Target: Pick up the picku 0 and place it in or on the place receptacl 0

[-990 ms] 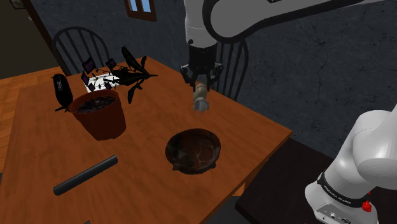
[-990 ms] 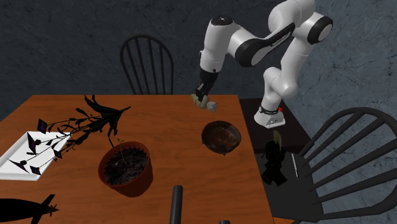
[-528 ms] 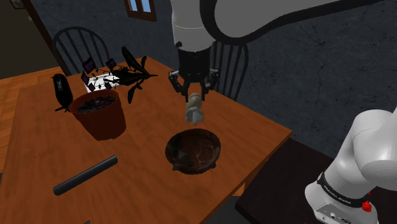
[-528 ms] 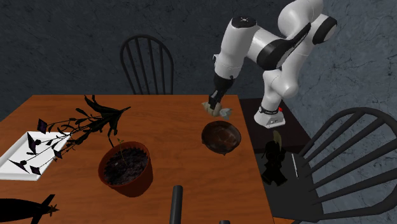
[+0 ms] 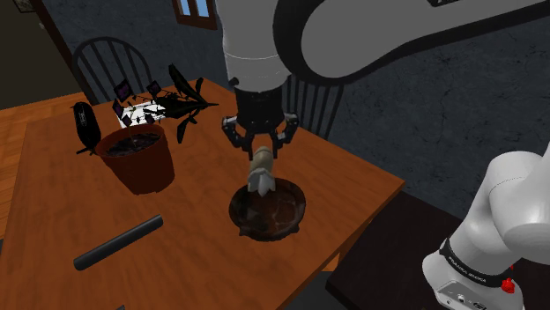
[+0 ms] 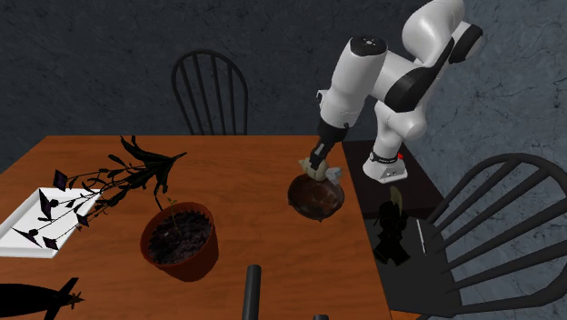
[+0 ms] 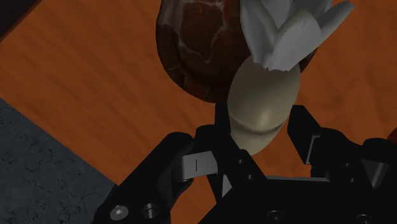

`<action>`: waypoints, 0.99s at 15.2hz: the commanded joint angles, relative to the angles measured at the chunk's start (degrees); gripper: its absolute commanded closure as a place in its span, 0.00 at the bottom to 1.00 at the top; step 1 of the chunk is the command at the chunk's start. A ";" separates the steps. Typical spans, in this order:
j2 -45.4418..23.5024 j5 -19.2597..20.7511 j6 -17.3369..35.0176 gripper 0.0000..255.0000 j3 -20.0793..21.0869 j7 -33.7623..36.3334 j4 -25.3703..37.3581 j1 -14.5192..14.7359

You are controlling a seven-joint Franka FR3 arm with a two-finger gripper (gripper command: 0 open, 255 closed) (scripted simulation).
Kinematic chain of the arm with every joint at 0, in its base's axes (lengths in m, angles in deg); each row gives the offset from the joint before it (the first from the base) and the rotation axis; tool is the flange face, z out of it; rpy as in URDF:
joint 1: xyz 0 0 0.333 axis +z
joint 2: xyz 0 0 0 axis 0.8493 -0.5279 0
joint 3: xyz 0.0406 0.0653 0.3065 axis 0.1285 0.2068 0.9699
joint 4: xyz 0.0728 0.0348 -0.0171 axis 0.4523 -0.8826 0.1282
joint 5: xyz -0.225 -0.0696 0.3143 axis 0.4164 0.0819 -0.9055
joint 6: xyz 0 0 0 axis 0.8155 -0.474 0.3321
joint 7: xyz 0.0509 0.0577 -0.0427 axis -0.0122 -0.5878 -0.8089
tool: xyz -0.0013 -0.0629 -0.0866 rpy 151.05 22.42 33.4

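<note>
My black gripper point(image 5: 259, 157) is shut on a beige object with a pale grey, petal-like tip point(image 5: 262, 175), holding it tip-down just above the dark reddish-brown bowl point(image 5: 286, 210). In the wrist view the beige body point(image 7: 262, 102) sits clasped between the fingers, its grey-white tip point(image 7: 294, 32) over the bowl's marbled inside point(image 7: 194, 44). From the second exterior view the object point(image 6: 318, 168) hangs at the bowl's point(image 6: 316, 198) far rim.
On the wooden table point(image 5: 203, 264) stand a terracotta pot of soil point(image 5: 137, 158), a dark cylinder point(image 5: 118, 242), a black plant point(image 5: 181, 101) and a white tray point(image 6: 23, 223). Chairs point(image 6: 211, 91) stand behind the table and beside the stand point(image 6: 472, 205).
The arm has carried the held object toward the shoulder view's left and downward, from above bare table beyond the bowl to directly over the bowl. The grip stayed shut.
</note>
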 commanded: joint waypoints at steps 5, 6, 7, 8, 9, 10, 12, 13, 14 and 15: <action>0.01 0.10 4.46 1.00 0.18 0.74 -4.49 0.12; -0.06 0.16 5.21 1.00 0.22 0.87 -5.19 0.13; -0.14 0.21 5.97 1.00 0.25 1.00 -5.88 0.14; -0.24 0.28 6.72 1.00 0.29 1.15 -6.55 0.14; -0.35 0.35 7.47 1.00 0.34 1.29 -7.22 0.15; -0.47 0.44 8.22 1.00 0.38 1.44 -7.87 0.15; -0.76 0.62 9.73 1.00 0.47 1.77 -9.13 0.15; -0.97 0.76 10.65 1.00 0.54 1.98 -9.89 0.15; -0.96 0.75 10.65 1.00 0.53 1.97 -9.89 0.15; -0.97 0.75 10.65 1.00 0.53 1.98 -9.89 0.15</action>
